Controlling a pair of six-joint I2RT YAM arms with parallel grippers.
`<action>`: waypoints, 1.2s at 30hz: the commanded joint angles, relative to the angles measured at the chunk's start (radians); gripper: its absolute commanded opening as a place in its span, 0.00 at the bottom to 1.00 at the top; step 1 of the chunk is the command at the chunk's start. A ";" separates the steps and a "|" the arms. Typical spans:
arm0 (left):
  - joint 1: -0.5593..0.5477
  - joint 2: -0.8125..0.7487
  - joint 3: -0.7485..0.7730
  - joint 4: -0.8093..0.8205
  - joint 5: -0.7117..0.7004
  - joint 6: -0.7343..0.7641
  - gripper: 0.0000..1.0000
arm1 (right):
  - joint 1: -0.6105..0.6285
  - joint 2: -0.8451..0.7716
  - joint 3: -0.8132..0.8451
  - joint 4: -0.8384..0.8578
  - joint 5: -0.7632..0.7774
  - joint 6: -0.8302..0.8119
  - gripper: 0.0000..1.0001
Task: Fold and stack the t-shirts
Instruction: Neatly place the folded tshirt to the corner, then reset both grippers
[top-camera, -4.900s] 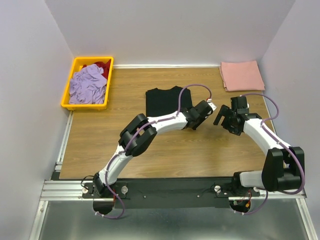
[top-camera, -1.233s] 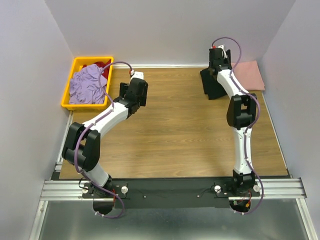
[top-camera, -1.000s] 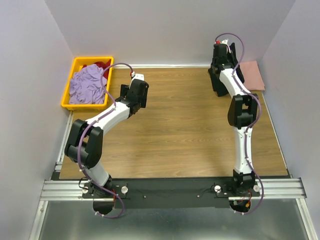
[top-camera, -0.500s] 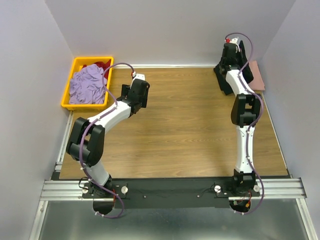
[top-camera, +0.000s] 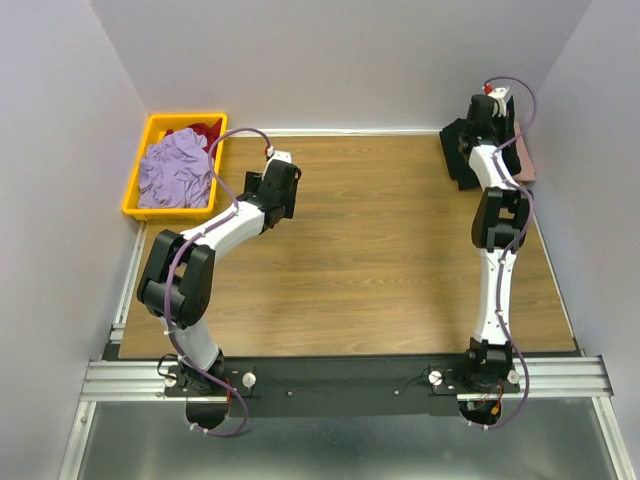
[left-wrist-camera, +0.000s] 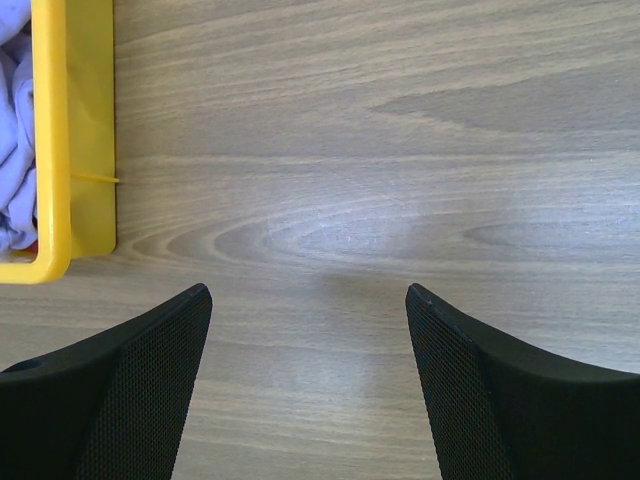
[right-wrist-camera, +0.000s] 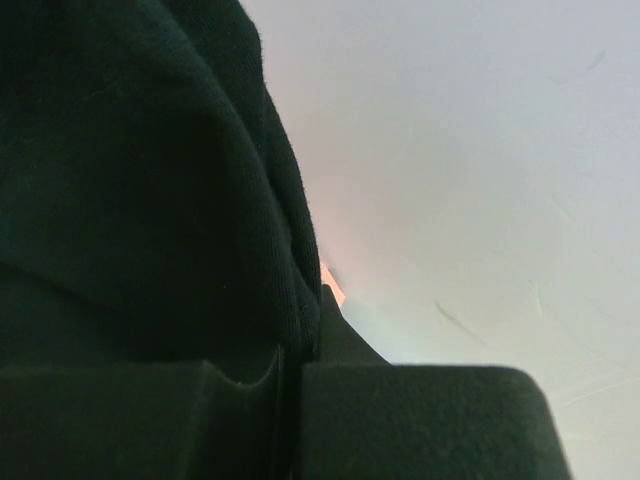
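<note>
The black t-shirt (top-camera: 459, 152) hangs folded at the back right corner, with my right gripper (top-camera: 479, 134) shut on it. It covers most of the salmon-pink t-shirt (top-camera: 523, 160), which lies folded on the table below. In the right wrist view the black t-shirt (right-wrist-camera: 140, 180) fills the left side, pinched in my right gripper (right-wrist-camera: 291, 352), and a sliver of the pink t-shirt (right-wrist-camera: 332, 284) shows past it. My left gripper (top-camera: 284, 186) stands open over bare wood; in the left wrist view nothing lies between the fingers of my left gripper (left-wrist-camera: 308, 300).
A yellow bin (top-camera: 133, 201) at the back left holds a crumpled lavender garment (top-camera: 175, 168) and a red one (top-camera: 206, 130). The bin's corner (left-wrist-camera: 56, 150) shows at the left of the left wrist view. Walls close in on three sides.
The right arm has carried the black t-shirt rightward to the back right corner, over the pink t-shirt. The left arm has moved well to the left and up, and its gripper has opened.
</note>
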 joint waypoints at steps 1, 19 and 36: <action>-0.004 0.015 0.031 -0.013 -0.010 -0.010 0.86 | -0.030 0.025 0.041 0.057 -0.007 0.099 0.08; -0.019 0.009 0.036 -0.019 -0.027 0.003 0.85 | -0.067 -0.066 0.028 0.067 0.104 0.170 0.87; -0.024 -0.297 -0.024 0.021 -0.012 -0.030 0.85 | 0.060 -1.056 -0.690 -0.223 -0.306 0.533 1.00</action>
